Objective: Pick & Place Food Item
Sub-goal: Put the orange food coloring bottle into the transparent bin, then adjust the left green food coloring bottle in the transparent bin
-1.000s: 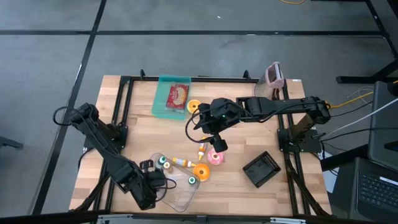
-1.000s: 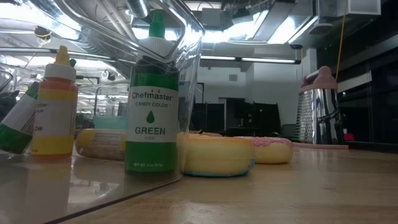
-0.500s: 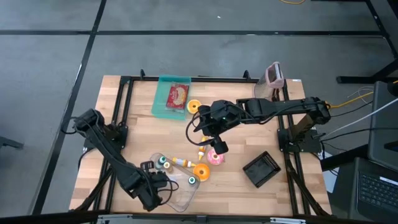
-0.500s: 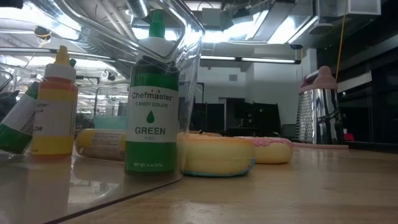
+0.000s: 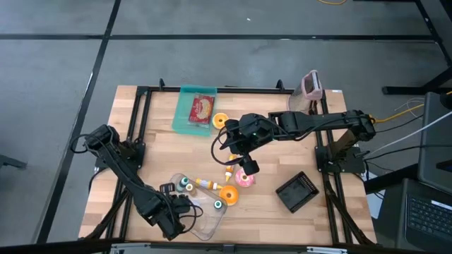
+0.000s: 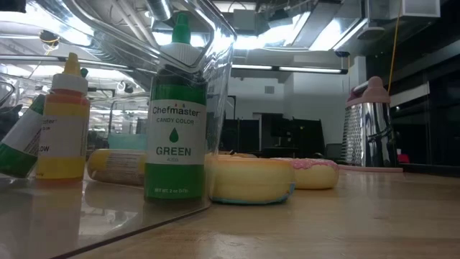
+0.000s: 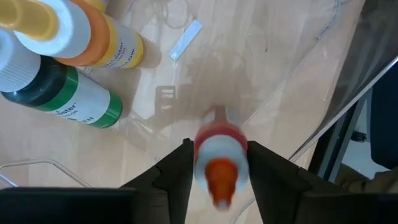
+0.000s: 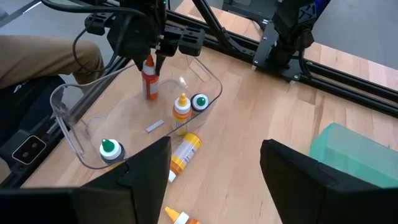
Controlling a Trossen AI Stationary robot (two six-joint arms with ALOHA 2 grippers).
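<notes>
My left gripper points down into a clear plastic tray at the near left, shut on a red bottle with a white collar and orange cap. Inside the tray are a green bottle and an orange bottle with a yellow cap. A second green bottle stands by the tray wall. A yellow donut and a pink donut lie flat on the table beside the tray. My right gripper hangs open above the table's middle, holding nothing. My left gripper has the red bottle's white collar, just under the cap, between its two fingers. The fingers come from above, pointing down. The bottle stands upright below them with its base on the tray's floor.
A teal tray with a red packet and an orange donut lie at the far side. A metal grater stands at the far right, and a black box lies near right. An orange bottle and a small one lie mid-table.
My left gripper has sunk a little into the clear tray and tipped more steeply down, then kept still.
</notes>
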